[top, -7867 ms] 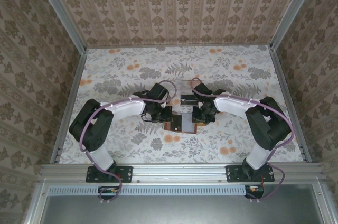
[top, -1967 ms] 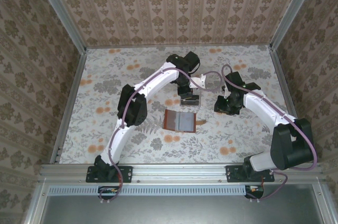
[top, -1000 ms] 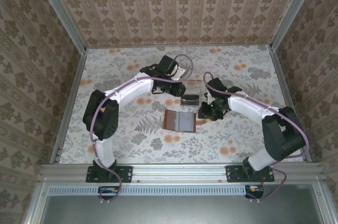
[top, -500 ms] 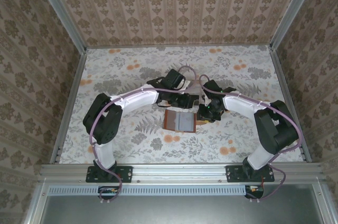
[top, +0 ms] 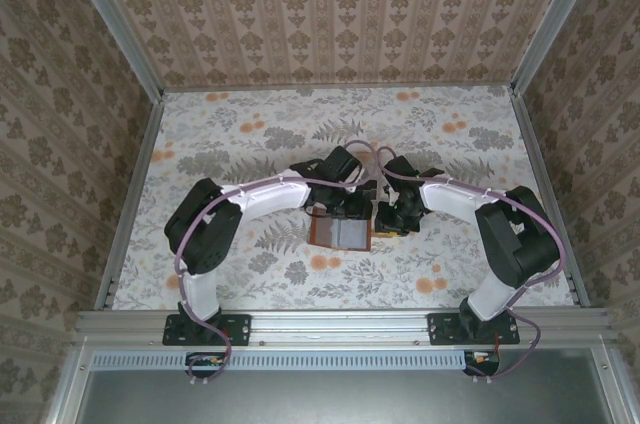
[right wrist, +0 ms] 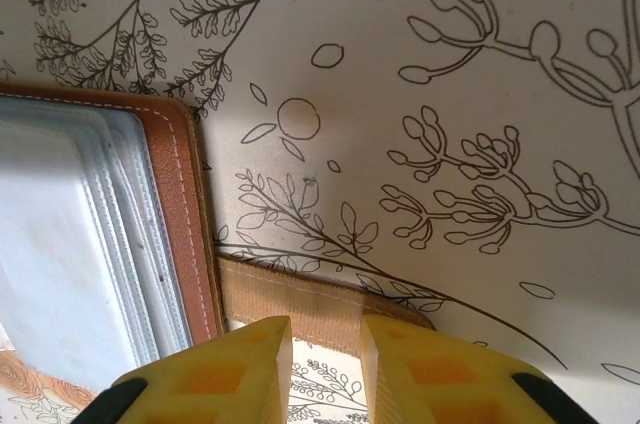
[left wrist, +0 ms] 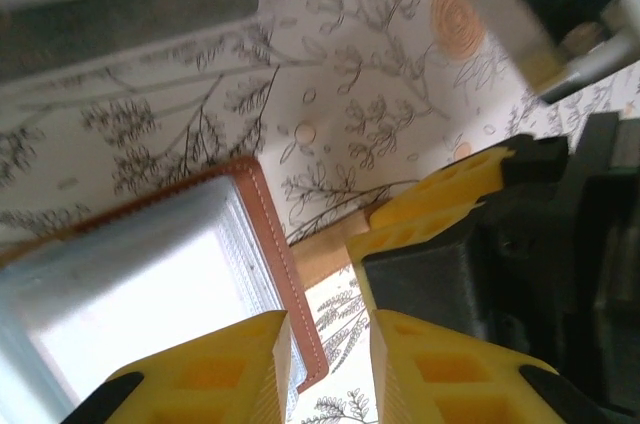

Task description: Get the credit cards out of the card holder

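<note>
The card holder (right wrist: 188,229) is brown, the table (right wrist: 470,74) floral

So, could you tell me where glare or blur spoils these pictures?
Left wrist: glare whitens the holder's sleeves, and the near jaws are blurred. Right wrist: the table print is sharp, the holder pale with glare. Top: even light, the holder small between the arms.

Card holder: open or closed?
Open, spread flat: in the top view the card holder shows its grey inner lining facing up, brown rim around it.
</note>
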Controlling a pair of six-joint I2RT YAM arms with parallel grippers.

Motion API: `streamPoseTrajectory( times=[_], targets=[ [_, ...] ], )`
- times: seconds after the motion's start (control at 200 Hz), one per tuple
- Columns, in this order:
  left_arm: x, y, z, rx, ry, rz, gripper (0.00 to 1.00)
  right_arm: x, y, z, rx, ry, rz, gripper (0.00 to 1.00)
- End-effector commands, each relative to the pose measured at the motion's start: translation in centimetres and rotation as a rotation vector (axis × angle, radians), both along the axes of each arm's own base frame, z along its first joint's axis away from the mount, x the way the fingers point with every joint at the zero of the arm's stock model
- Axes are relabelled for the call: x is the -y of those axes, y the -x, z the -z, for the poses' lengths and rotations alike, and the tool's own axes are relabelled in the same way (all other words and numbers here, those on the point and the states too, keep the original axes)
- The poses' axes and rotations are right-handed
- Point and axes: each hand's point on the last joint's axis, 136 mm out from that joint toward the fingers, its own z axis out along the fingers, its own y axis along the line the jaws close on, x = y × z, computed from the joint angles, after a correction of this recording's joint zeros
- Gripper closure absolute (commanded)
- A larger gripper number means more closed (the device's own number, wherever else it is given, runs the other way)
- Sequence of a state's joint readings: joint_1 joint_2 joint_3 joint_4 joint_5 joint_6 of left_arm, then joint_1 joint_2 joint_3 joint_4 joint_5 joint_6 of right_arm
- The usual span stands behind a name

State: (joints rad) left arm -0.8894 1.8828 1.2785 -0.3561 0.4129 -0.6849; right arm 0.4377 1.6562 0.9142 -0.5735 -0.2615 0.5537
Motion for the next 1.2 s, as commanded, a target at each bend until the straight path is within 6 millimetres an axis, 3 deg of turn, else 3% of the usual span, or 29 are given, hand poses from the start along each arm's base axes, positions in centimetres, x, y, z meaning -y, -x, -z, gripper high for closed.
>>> streamPoseTrajectory(
  times=[0.0,0.52,1.195],
  targets=[
    [-0.2,0.7,1.9,-0.066,-0.015,-0.039,0.72,0.4,0.5,0.9,-0.014,0.028,-0.001,0.74],
    [0.1,1.5,3.5,-0.142,-0.015,-0.069,0.67,0.6,0.7,1.1,-0.018,0.032,0.001,0.74],
    [-4.1,1.0,4.4,-0.072,-0.276,-0.09,0.62,0.6,0.8,1.0,-0.017,0.033,-0.004,0.74]
  ],
)
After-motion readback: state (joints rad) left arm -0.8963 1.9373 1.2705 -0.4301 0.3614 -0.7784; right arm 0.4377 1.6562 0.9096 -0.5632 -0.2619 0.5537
